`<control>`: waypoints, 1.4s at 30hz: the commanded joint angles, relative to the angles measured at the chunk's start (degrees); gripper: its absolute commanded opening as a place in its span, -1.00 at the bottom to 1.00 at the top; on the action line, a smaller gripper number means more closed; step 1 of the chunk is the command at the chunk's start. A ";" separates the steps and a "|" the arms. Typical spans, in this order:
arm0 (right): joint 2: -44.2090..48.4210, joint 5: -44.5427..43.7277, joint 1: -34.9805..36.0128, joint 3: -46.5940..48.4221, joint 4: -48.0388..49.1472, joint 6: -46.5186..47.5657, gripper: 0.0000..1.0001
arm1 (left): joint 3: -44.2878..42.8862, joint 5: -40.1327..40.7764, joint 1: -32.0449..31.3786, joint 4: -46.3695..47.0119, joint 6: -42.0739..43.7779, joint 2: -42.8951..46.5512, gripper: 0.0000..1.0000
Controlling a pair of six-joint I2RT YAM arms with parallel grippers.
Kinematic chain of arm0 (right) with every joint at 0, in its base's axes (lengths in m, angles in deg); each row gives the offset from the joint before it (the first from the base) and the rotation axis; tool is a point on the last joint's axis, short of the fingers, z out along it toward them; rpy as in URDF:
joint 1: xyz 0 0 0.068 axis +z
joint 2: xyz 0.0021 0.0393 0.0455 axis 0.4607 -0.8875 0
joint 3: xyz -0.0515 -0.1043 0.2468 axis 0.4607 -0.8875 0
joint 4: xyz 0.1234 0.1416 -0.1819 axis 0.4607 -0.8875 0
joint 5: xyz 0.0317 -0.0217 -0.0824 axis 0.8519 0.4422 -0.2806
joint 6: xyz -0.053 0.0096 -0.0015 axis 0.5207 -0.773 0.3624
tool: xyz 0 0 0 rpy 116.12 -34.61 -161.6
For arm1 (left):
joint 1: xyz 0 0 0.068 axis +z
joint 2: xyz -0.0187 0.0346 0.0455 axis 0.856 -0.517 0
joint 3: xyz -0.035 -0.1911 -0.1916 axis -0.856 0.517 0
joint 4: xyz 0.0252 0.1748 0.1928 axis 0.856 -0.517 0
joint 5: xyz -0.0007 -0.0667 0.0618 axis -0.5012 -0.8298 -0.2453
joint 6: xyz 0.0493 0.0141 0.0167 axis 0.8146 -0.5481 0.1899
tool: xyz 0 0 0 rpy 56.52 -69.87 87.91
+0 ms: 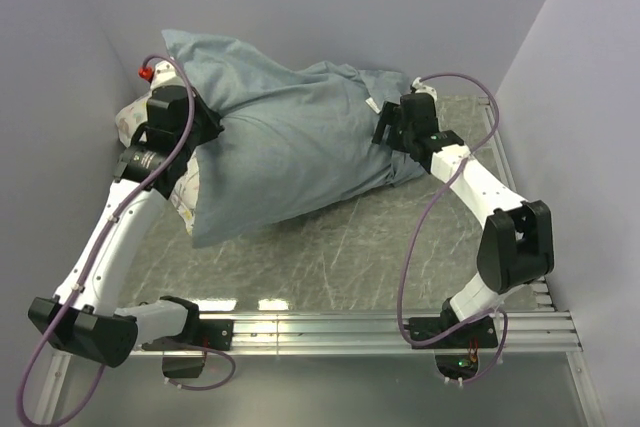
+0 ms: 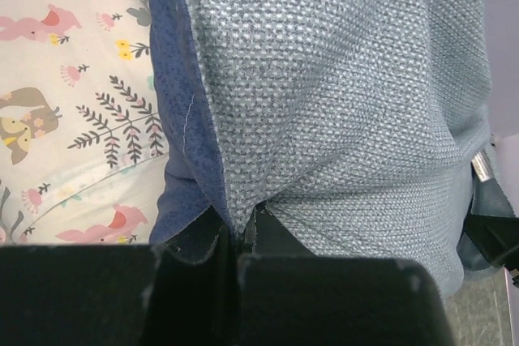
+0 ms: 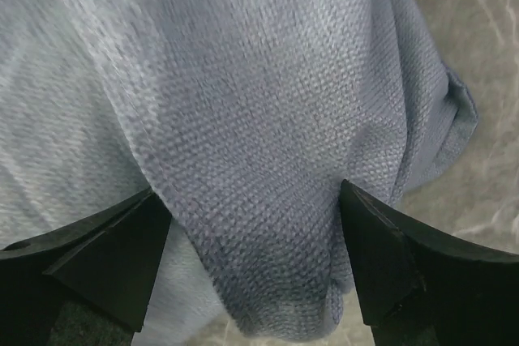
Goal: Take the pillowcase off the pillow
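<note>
The pillowcase (image 1: 300, 147) lies across the table with its pale blue-grey inner side out, bulging as if filled. The printed white pillow is partly hidden. My left gripper (image 1: 205, 127) is at the pillowcase's left end. In the left wrist view it (image 2: 239, 228) is shut on the cloth's edge, where the navy side (image 2: 174, 119) meets the pale side (image 2: 340, 103). My right gripper (image 1: 385, 132) is at the right end. In the right wrist view it (image 3: 255, 224) is open, with one finger on each side of a hanging fold of the pillowcase (image 3: 243, 79).
The white pillow printed with leaves and animals (image 1: 186, 199) lies under the pillowcase's left end, also in the left wrist view (image 2: 73, 103). A small red object (image 1: 145, 73) sits on my left arm, by the gripper. Walls close both sides. The marbled tabletop (image 1: 340, 247) shows in front.
</note>
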 commanded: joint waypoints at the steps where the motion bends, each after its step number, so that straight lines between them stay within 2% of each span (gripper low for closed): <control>1: 0.02 -2.79 0.08 1.93 2.85 -0.33 0.58 | -5.37 -1.16 2.66 5.34 1.75 -0.70 -0.99; 3: 0.44 -6.21 -0.01 1.42 0.74 -1.21 0.28 | -6.94 -2.47 4.59 5.43 1.48 -1.84 -0.99; 4: 1.23 -6.67 -0.10 0.63 0.91 -2.00 -0.19 | -7.82 -2.57 5.39 5.35 1.57 -3.50 -0.99; 5: 3.50 -6.76 -0.01 -0.95 1.26 -2.44 -0.47 | -10.62 -2.57 6.18 4.56 1.66 -4.73 -0.99; 6: 4.57 -6.24 -0.10 -1.31 1.17 -2.79 -0.89 | -12.39 -2.48 8.27 3.77 1.66 -6.22 -0.99; 7: 5.71 -5.10 -0.10 -1.66 0.91 -3.15 -1.00 | -14.23 -2.22 9.43 3.15 1.66 -9.20 -0.99; 10: 10.02 1.91 2.00 -3.07 1.79 -3.67 -1.00 | -20.12 -3.00 14.96 1.57 1.22 -14.91 -0.99; 12: 12.13 2.12 6.72 -2.90 1.09 -3.06 -1.00 | -23.89 -2.83 18.82 0.69 0.17 -17.83 -0.99; 14: 13.10 0.10 9.29 -3.16 0.47 -2.45 -1.00 | -26.01 -3.80 20.33 0.34 -0.63 -22.40 -0.99; 18: 13.02 3.26 9.75 -6.84 2.05 -3.59 -1.00 | -33.57 -4.32 21.74 -1.86 -0.37 -30.13 -0.99; 19: 12.84 3.52 9.83 -7.90 2.92 -3.50 -1.00 | -34.80 -4.94 21.66 -2.82 -0.10 -32.41 -0.91; 21: 11.44 4.05 9.75 -10.01 3.19 -3.59 -1.00 | -36.92 -7.13 21.48 -3.35 0.25 -33.66 -0.54; 22: 11.00 4.57 9.75 -10.80 4.24 -3.59 -1.00 | -36.84 -7.83 21.57 -2.66 0.69 -33.31 -0.10; 25: 9.07 8.09 9.83 -13.87 7.14 -4.64 -1.00 | -34.73 -8.02 21.13 -1.69 2.00 -30.25 0.57; 27: 7.84 10.53 9.83 -15.72 8.55 -5.17 -0.99 | -34.73 -6.62 20.69 -2.21 3.32 -27.70 0.70; 29: 6.79 11.34 9.75 -17.30 10.05 -5.43 -0.99 | -35.69 -5.65 20.08 -3.79 5.69 -25.85 0.74; 32: 5.55 12.49 9.75 -18.62 11.45 -6.14 -1.00 | -36.75 0.40 16.74 -6.33 9.56 -22.33 0.79; 36: 5.63 13.98 9.75 -19.51 12.86 -7.54 -1.00 | -33.42 11.74 3.85 -6.87 14.13 -17.85 0.85; 38: 6.16 13.81 9.75 -19.42 12.51 -7.63 -1.00 | -28.79 10.36 0.93 -5.74 13.70 -14.86 0.86; 42: 7.39 12.14 9.83 -18.98 11.28 -7.81 -0.98 | -19.54 6.05 -11.09 -1.17 11.86 -12.65 0.87</control>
